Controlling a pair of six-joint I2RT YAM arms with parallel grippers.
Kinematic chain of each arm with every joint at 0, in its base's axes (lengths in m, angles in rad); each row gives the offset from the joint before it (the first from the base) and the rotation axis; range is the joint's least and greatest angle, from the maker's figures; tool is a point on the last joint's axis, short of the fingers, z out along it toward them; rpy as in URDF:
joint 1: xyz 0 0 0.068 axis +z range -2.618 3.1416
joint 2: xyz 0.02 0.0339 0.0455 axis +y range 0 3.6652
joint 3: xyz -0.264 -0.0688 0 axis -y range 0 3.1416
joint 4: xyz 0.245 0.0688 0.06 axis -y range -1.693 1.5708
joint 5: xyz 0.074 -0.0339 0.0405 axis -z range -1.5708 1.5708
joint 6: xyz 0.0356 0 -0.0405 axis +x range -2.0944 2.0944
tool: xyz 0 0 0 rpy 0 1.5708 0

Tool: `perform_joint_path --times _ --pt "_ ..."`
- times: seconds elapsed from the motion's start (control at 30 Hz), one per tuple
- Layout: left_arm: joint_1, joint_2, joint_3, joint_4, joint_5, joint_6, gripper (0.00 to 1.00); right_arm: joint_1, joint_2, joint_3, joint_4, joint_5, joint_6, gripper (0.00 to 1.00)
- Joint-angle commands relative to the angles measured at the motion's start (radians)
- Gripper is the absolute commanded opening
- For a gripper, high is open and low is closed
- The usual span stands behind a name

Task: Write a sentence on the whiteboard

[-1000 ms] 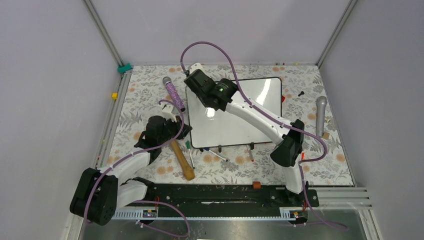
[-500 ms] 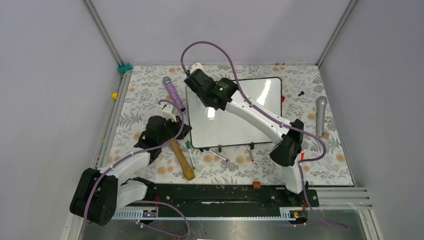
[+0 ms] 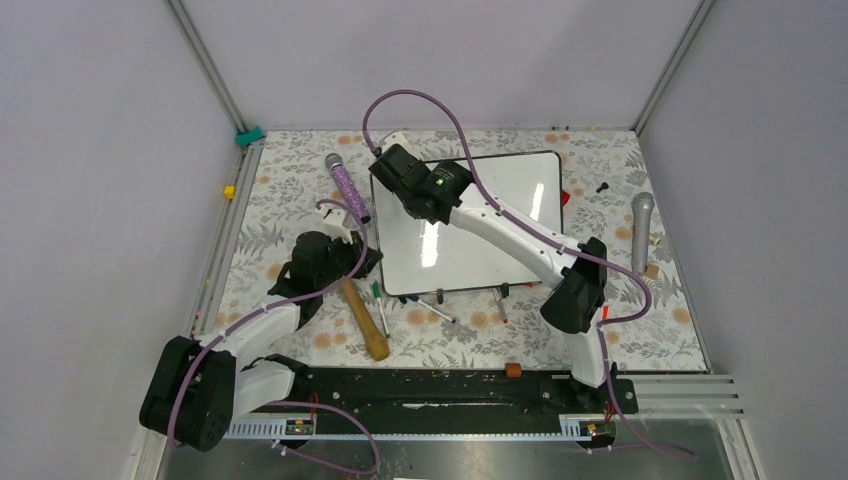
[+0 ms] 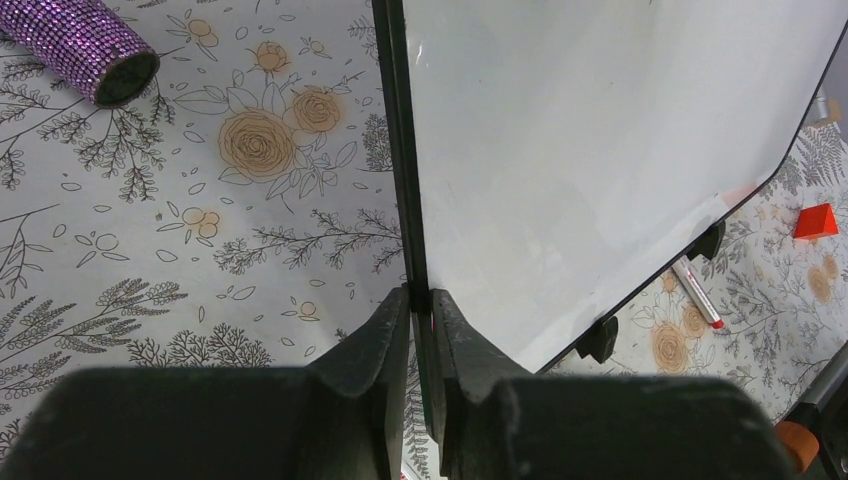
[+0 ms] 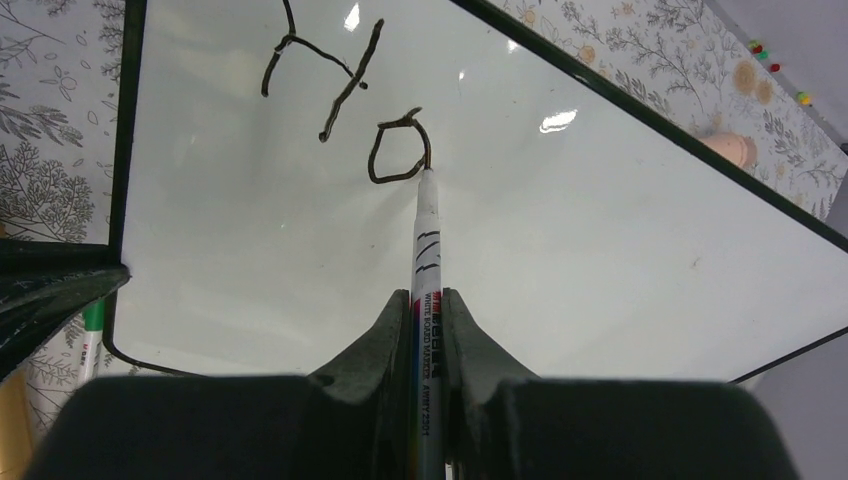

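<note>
Overhead, the whiteboard (image 3: 450,262) lies mid-table, its long axis running 9 to 3 o'clock and its feet (image 3: 440,297) on the 6 o'clock edge. The left gripper (image 3: 372,262) meets the board's 9 o'clock edge. The right arm (image 3: 510,228) crosses the board from 4 o'clock toward the 10 o'clock corner. A wooden pestle lies just off 7 o'clock, a purple microphone (image 3: 347,187) is beside 10 o'clock, and a grey microphone (image 3: 642,230) is well apart at 3 o'clock.

From the left wrist, the fingers are pinched tight on the board's black frame. A red-capped pen (image 4: 697,295) and a red block (image 4: 817,220) lie beyond the feet.

From the right wrist, the right gripper (image 5: 427,298) clamps a marker (image 5: 426,240) pointing to 12 o'clock. Its tip touches the "o" of the sentence (image 5: 345,90), which reads only "Ho".
</note>
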State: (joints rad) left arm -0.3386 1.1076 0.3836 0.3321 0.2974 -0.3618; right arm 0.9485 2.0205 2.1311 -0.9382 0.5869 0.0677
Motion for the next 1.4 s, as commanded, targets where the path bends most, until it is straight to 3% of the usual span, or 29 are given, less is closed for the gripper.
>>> perform_joint_path --times 0.0,0.4,0.83,1.03,1.13,1.37 --pt "-0.005 -0.022 -0.002 0.039 0.008 0.018 0.09 -0.016 -0.046 -0.026 -0.023 0.023 0.004 0.00" --pt "-0.005 -0.021 0.001 0.033 -0.002 0.019 0.12 -0.017 -0.164 -0.073 0.087 0.001 -0.010 0.00" --pt "-0.003 -0.044 -0.012 0.058 -0.024 0.022 0.46 -0.045 -0.286 -0.252 0.164 -0.040 0.000 0.00" --pt "-0.002 -0.066 -0.012 0.057 -0.040 0.029 0.85 -0.058 -0.375 -0.350 0.225 -0.081 -0.020 0.00" --pt "-0.003 -0.095 0.014 -0.005 -0.086 0.026 0.99 -0.062 -0.416 -0.394 0.251 -0.097 -0.023 0.00" --pt "-0.003 -0.162 0.013 -0.025 -0.166 -0.008 0.99 -0.062 -0.492 -0.496 0.357 -0.108 -0.027 0.00"
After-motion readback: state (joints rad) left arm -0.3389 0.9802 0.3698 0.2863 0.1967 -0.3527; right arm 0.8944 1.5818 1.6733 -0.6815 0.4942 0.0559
